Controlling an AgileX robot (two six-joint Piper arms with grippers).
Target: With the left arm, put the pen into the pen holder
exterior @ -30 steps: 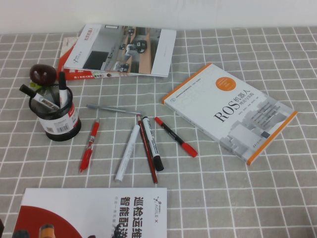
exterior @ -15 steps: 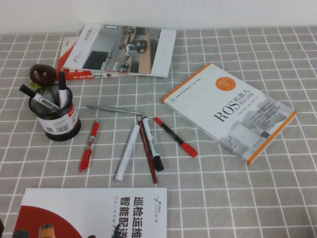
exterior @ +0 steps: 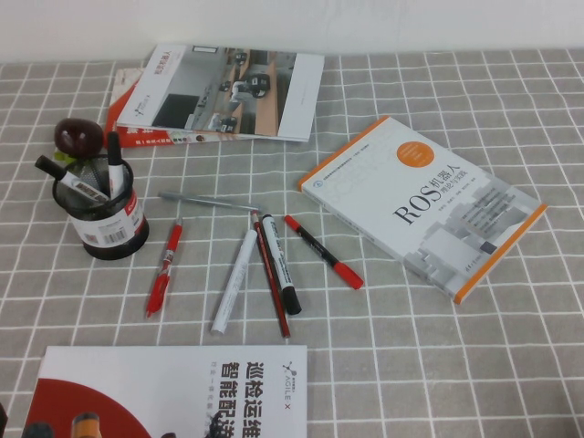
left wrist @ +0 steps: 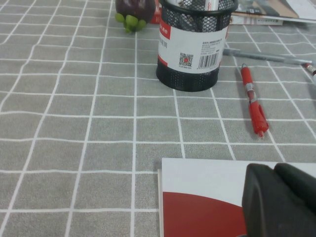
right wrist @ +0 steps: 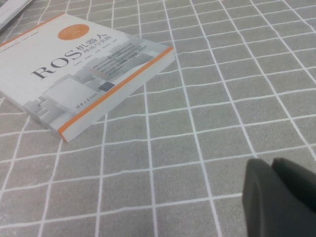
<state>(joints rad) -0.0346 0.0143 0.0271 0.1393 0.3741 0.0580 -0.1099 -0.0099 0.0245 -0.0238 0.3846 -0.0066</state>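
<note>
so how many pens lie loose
6, fanned between pen holder and ROS book: grey pen, red pen, white marker, thin red pen, printed marker, red-capped pen. Left gripper over booklet, right gripper over cloth.

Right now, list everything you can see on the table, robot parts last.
pen holder: one, black mesh, left side
markers: two, white with black caps, in pen holder
fruit: one, dark purple, behind pen holder
loose pens: six, red, grey, white, mid-table
ROS book: one, white and orange, right
magazines: two, stacked, far left
booklet: one, red and white, near edge
left gripper: black, jaws shut, over booklet
right gripper: black, jaws shut, over cloth beside ROS book
</note>
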